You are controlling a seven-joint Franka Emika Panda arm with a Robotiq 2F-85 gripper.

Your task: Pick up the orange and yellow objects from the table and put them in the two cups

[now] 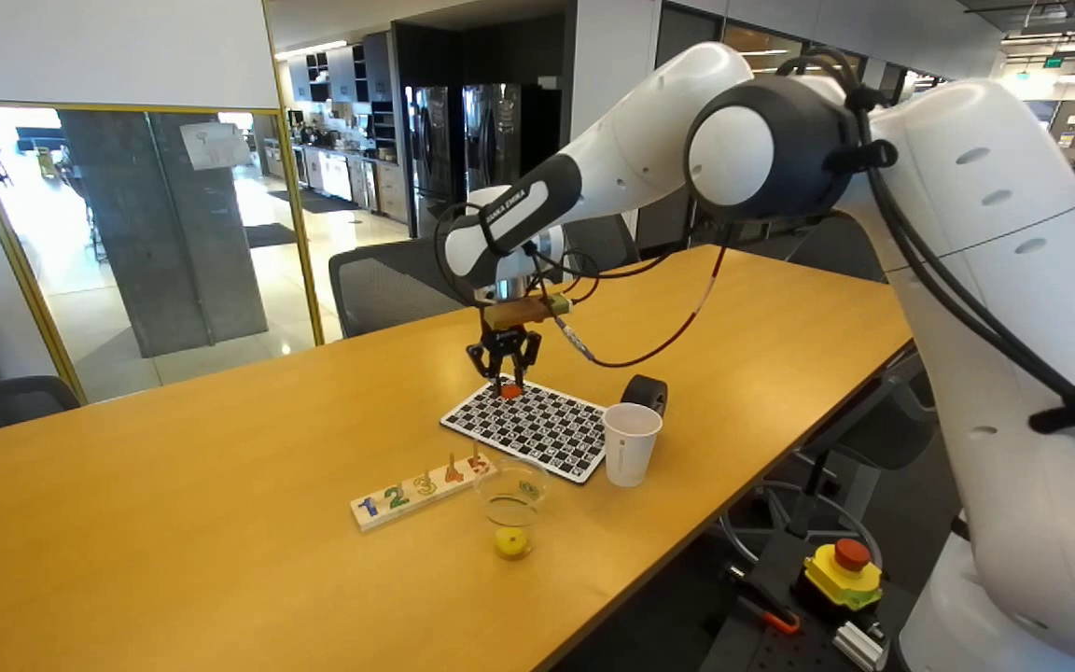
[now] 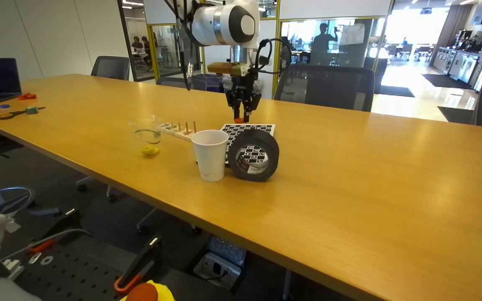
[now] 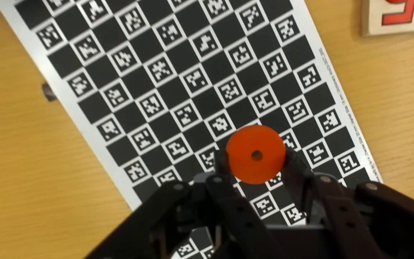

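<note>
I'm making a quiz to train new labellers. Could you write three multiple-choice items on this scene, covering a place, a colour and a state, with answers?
1. What stands right beside the black tape roll?
A. clear plastic cup
B. white cup
C. laptop

2. What colour is the 5 painted on the wooden number strip?
A. blue
B. green
C. red

3. What state is the hand in?
A. shut on the orange disc
B. open and empty
C. shut on the white cup

Key:
1 B: both exterior views show cup and roll side by side.
2 C: the wrist view shows it red.
3 A: the wrist view shows the disc gripped from both sides.
</note>
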